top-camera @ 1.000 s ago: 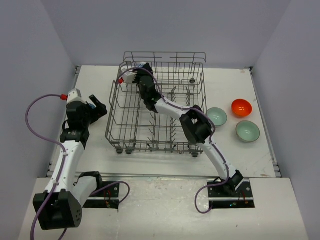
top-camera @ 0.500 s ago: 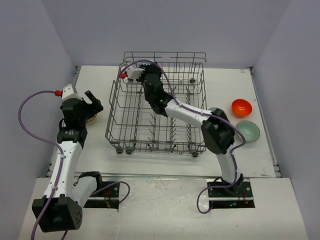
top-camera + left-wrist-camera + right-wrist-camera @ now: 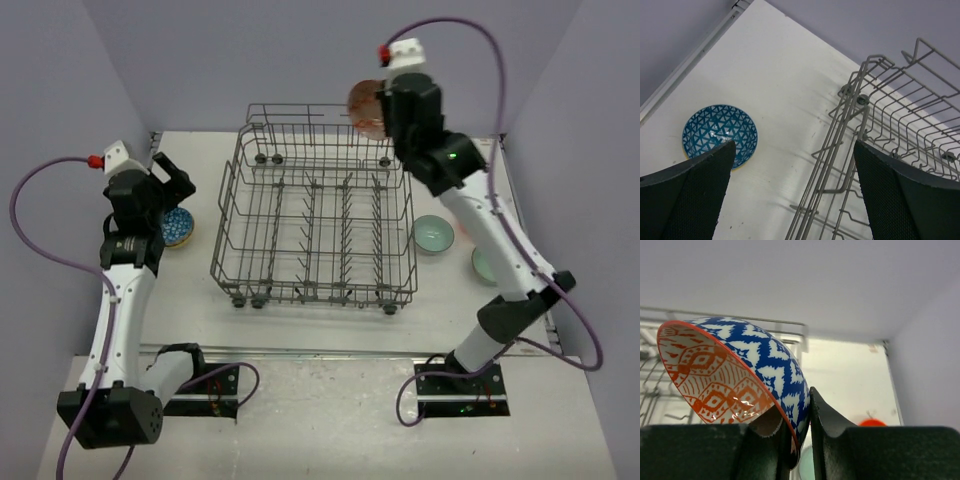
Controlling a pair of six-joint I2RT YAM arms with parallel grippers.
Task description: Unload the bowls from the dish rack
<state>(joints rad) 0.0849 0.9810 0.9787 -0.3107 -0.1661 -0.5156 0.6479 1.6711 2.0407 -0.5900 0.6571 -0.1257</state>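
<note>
**Bowl out of the rack**

Top view: the right pincer (image 3: 376,110) pinches the zigzag bowl (image 3: 362,104) high over the dish rack's (image 3: 315,225) 1 o'clock corner; a second ago it was down inside.

Left wrist: the left pincer (image 3: 794,147) gapes wide, empty; the blue bowl (image 3: 720,132) sits at 8 o'clock.

Right wrist: the zigzag bowl stands on edge, open side facing 8 o'clock.

No readable text, labels or numbers anywhere.

It looks like a robot lab cell: a white table (image 3: 300,328) enclosed by plain lilac walls (image 3: 200,60), with the left arm (image 3: 120,300) and right arm (image 3: 500,235) bolted at its near edge.
</note>
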